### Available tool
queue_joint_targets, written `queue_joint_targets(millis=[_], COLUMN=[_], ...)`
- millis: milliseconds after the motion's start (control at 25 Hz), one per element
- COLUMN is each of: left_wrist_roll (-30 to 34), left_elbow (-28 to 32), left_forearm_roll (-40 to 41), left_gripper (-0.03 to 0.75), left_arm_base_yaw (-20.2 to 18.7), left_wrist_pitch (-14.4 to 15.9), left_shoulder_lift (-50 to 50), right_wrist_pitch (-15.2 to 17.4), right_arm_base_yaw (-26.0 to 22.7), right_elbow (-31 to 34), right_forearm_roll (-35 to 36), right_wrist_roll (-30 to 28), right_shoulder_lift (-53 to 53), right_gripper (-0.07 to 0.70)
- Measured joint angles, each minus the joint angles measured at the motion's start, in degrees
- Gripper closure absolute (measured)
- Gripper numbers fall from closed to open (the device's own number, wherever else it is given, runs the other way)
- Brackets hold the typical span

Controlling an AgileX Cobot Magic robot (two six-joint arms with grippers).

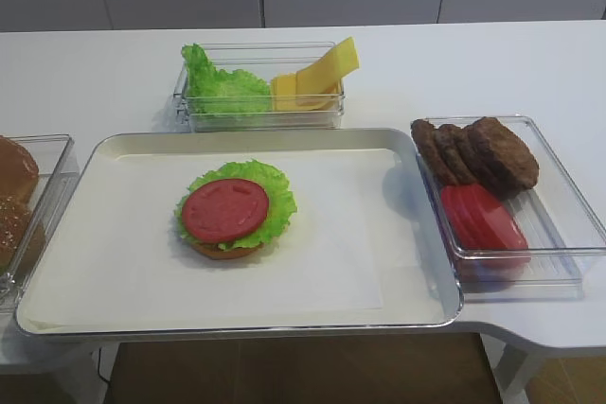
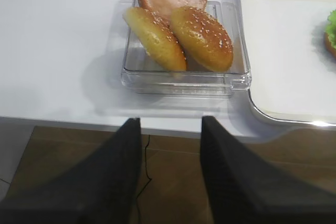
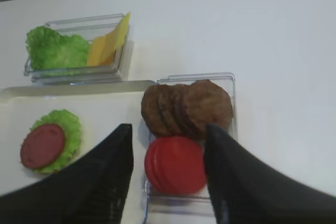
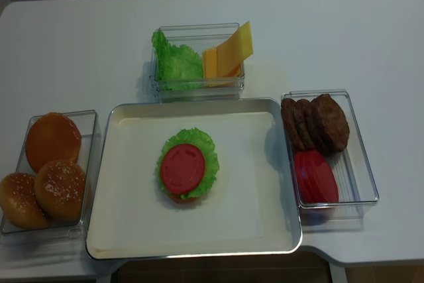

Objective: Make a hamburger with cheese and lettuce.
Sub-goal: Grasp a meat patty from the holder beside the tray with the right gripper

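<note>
right gripper [image 3: 168, 145] jaws apart, empty, in front of the tomato slices [image 3: 176, 164]. left gripper [image 2: 170, 129] jaws apart too. hamburger [image 1: 234, 210] on tray [image 1: 114, 153].

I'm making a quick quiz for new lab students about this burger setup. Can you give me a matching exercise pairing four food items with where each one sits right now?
Items:
1. cheese
2. patties
3. buns
4. hamburger

Places:
A. on the big tray in the middle
B. clear box on the left of the table
C. clear box behind the tray, beside the lettuce
D. clear box on the right, behind the tomato slices

Pairs: 1-C, 2-D, 3-B, 4-A
</note>
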Motion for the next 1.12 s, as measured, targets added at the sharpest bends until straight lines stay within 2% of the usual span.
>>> queue_joint_targets(millis=[240, 360, 440, 560, 760, 1120], left_wrist_roll=[0.0, 0.0, 0.0, 0.0, 0.0, 0.0], left_elbow=[0.0, 0.0, 0.0, 0.0, 0.0, 0.0], left_forearm_roll=[0.0, 0.0, 0.0, 0.0, 0.0, 0.0], left_gripper=[0.43, 0.43, 0.43, 0.43, 0.43, 0.43], left_arm_base_yaw=[0.0, 0.0, 0.0, 0.0, 0.0, 0.0], left_wrist_pitch=[0.0, 0.0, 0.0, 0.0, 0.0, 0.0], left_shoulder_lift=[0.0, 0.0, 0.0, 0.0, 0.0, 0.0], right_wrist_pitch=[-0.62, -0.5, -0.51, -0.05, 1.79, 6.77], right_arm_base_yaw=[0.0, 2.69, 5.71, 10.71, 17.53, 28.04], right_elbow=[-12.13, -16.06, -18.07, -21.02, -24.59, -28.8], right_forearm_roll=[4.98, 4.94, 2.38, -5.42, -12.5, -22.68], right_wrist_roll=[0.88, 0.97, 3.13, 8.78, 13.2, 16.46], right_shoulder_lift=[14.33, 20.75, 24.2, 30.08, 38.78, 53.85], right_gripper=[0.295, 0.296, 0.296, 0.296, 0.296, 0.296])
